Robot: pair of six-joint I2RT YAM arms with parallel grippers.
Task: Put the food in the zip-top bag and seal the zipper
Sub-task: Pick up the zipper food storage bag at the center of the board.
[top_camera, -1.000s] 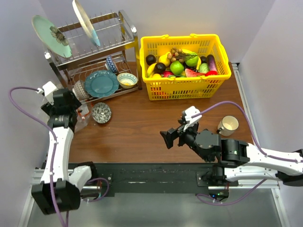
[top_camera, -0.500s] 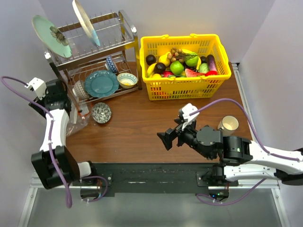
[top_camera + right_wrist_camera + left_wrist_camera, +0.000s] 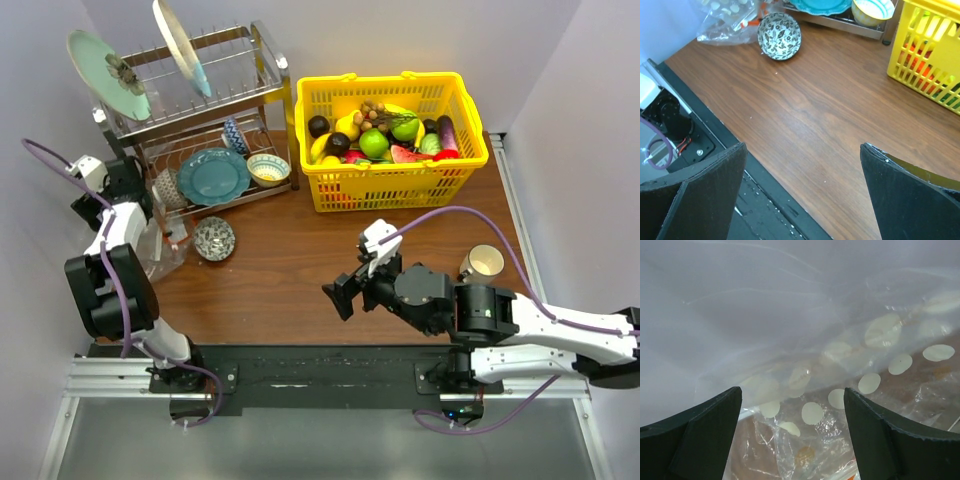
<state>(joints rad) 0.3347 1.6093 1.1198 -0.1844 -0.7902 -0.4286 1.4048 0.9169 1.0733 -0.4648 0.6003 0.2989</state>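
The food lies in the yellow basket (image 3: 330, 195) at the back: two green apple-like balls (image 3: 373, 143) (image 3: 405, 128) and a tan-brown cluster (image 3: 372, 111), among bananas and an eggplant. My left gripper (image 3: 792, 390) is open and empty, close above crumpled clear plastic with white dots (image 3: 840, 397) at the table's far left (image 3: 165, 250). I cannot tell a zip-top bag or its zipper apart in that heap. My right gripper (image 3: 802, 145) is open and empty above bare wood near the front edge; it also shows in the top view (image 3: 340, 295).
A metal dish rack (image 3: 200, 120) with plates and bowls stands at the back left. A patterned bowl (image 3: 214, 238) sits beside the plastic heap (image 3: 725, 20). A mug (image 3: 483, 264) stands at the right. The black rail (image 3: 770, 200) runs along the front edge.
My left arm has folded back, its wrist moving down and left toward the rack, over the dotted plastic. My right gripper has drifted left along the front of the table, still open.
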